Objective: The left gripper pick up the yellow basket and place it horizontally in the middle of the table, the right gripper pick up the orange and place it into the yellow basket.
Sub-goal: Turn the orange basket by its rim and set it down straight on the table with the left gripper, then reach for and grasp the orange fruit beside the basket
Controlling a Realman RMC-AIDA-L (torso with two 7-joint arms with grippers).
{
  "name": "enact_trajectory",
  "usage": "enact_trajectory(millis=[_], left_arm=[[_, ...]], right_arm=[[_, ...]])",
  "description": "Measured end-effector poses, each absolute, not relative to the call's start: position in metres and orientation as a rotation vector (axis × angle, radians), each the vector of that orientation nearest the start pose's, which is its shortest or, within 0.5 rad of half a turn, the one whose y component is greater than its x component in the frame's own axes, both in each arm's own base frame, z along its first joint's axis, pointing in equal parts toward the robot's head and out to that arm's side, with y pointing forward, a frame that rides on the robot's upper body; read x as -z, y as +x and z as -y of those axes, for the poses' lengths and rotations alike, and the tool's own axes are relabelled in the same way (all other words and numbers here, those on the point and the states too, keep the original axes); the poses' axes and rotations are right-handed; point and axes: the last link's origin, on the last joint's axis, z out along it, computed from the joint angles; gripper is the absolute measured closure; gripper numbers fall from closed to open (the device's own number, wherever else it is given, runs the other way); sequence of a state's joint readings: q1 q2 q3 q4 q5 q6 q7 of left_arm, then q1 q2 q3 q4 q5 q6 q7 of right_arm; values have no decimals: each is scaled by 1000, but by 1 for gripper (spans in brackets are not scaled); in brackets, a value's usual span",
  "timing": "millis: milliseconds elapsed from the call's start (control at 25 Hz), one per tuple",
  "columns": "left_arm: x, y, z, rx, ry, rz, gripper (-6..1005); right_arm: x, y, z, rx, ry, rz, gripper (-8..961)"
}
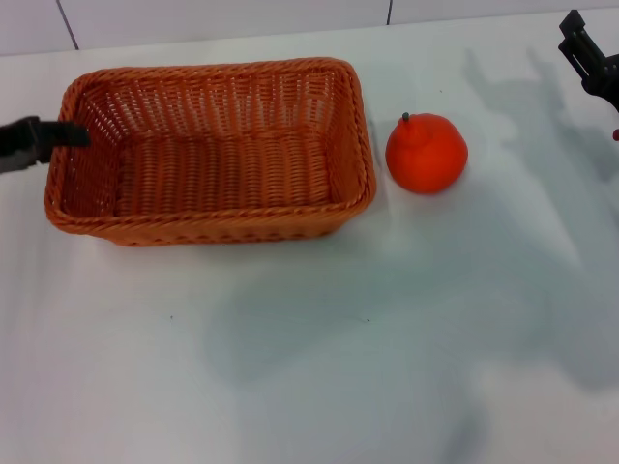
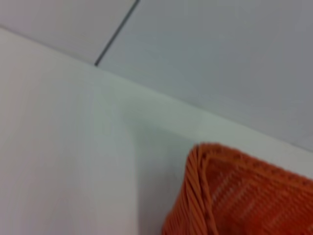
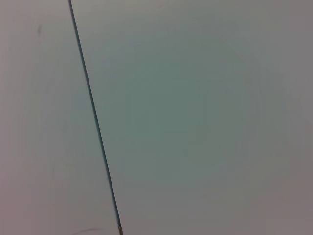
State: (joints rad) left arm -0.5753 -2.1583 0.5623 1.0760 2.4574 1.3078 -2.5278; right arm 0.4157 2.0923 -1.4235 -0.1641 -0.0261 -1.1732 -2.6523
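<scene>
Yellow basket (image 1: 213, 155) sits long side across the tabletop (image 1: 309, 367), empty; left gripper (image 1: 70, 134) tip is at its short-end rim, jaws' opening can't be told, nor whether they grip the weave. Risk: if the left jaws pull away while snagged on the rim, the basket slews off horizontal. Orange (image 1: 426, 153) lies just beside the basket's far end, well clear of the right gripper (image 1: 588, 53), whose jaws look parted and empty; a round fruit may roll off if nudged off-centre.
</scene>
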Motion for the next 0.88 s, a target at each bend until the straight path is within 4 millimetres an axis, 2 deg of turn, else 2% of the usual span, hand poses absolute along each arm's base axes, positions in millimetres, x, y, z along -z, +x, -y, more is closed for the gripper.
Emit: enact_trajectory(millis=[320,480,640,760,880], left_arm=[[-80,-287,-384,451,-1845,1540,275],[-95,-293,-389,480,-1763,1418,151],[-105,-295,-391,568,-1697,1330,150],[-113,-296,-390,703,-1643,1220,149],[-111,-296,-389,778,-1640,1172,148]], right_arm=[[-12,334,-337,1483,-762,1643,59],[-8,331,-337,1462,-754,1670,62],[-2,326,-339,1430,-744,1716,64],[6,320,-341,1392,-741,1765,67],[25,313,-343,1305,-780,1854,69]])
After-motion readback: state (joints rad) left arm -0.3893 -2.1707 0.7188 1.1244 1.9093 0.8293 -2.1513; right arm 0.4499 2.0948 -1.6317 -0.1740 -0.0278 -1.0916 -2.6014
